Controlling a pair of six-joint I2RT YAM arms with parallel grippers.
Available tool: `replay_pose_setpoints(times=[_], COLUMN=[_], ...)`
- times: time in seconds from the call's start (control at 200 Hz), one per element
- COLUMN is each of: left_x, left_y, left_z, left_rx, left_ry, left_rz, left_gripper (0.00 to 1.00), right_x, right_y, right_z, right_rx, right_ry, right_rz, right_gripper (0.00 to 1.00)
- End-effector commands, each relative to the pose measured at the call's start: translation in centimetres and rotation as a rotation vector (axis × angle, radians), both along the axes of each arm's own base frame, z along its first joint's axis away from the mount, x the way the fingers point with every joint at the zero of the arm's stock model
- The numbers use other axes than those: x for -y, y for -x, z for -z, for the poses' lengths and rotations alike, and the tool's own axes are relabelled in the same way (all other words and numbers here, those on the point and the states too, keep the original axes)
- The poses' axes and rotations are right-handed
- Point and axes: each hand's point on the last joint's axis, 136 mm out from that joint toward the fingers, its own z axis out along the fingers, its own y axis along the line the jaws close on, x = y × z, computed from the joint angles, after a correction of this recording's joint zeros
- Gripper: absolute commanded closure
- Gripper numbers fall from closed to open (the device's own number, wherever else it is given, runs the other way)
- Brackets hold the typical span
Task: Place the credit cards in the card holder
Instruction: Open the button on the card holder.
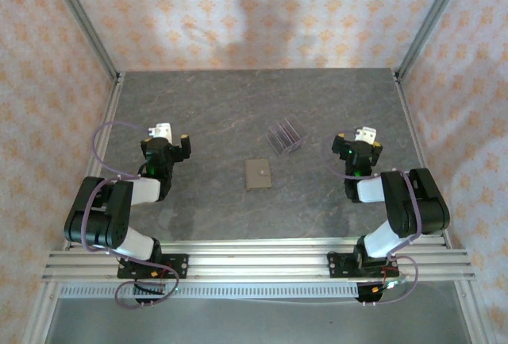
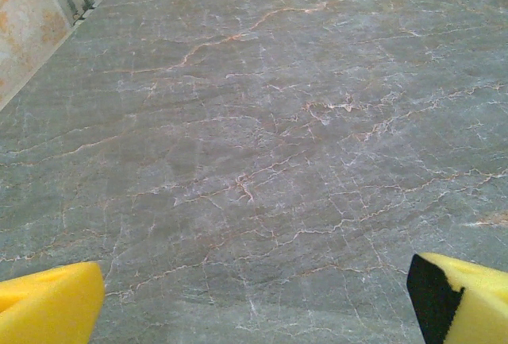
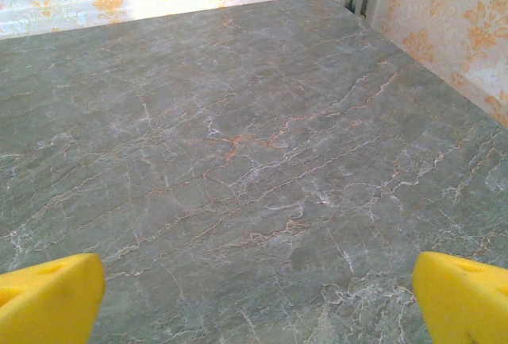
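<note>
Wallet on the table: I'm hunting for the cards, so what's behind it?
A clear rack stands behind the wallet, slightly right, holding no visible cards; the wallet's inside is hidden.

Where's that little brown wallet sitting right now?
In the overhead view, the card holder lies flat near the middle of the table, a little to the left of the clear rack and closer to the robot's edge.
</note>
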Motion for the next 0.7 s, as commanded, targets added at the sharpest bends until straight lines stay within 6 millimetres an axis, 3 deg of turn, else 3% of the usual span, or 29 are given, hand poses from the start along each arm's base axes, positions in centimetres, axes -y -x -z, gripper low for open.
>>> replay_pose_setpoints(times=[0.0,0.205,0.245,0.295,0.42,0.495,0.505,0.535,0.62,0.691], left_x=[-0.2,-0.5,-1.2,-1.9,-2.9,-2.1,-2.2,-2.6,-5.2,-3.8], left_y=[-0.4,-0.4,-0.3,-0.1,0.7,1.0,1.1,1.6,4.1,3.6], left_z=[-0.2,-0.3,-1.0,-2.3,-5.9,-7.9,-8.1,-8.4,-7.5,-5.7], left_rx=[-0.006,-0.002,-0.006,-0.017,-0.075,-0.123,-0.13,-0.133,-0.174,-0.268], left_ry=[-0.009,0.008,0.006,0.004,0.024,0.062,0.067,0.114,0.299,0.423], left_rz=[0.002,0.0,-0.043,-0.092,-0.218,-0.243,-0.254,-0.317,-0.585,-0.509], left_gripper=[0.0,0.0,0.0,0.0,0.0,0.0,0.0,0.0,0.0,0.0], right_x=[0.2,2.2,3.0,2.3,3.0,3.4,3.4,3.5,4.9,4.7], right_y=[0.1,0.3,0.7,1.3,2.6,2.8,3.1,3.6,5.9,6.8], right_z=[-0.6,-0.8,-1.4,-1.8,-6.3,-8.9,-10.0,-10.7,-10.8,-10.8], right_rx=[0.026,0.034,0.06,0.064,0.101,0.142,0.163,0.182,0.209,0.215], right_ry=[0.005,-0.011,-0.012,-0.023,0.024,-0.059,-0.106,-0.185,-0.388,-0.524], right_rz=[0.013,0.127,0.174,0.122,0.219,0.269,0.286,0.313,0.459,0.431], right_gripper=[0.01,0.01,0.01,0.01,0.01,0.01,0.01,0.01,0.01,0.01])
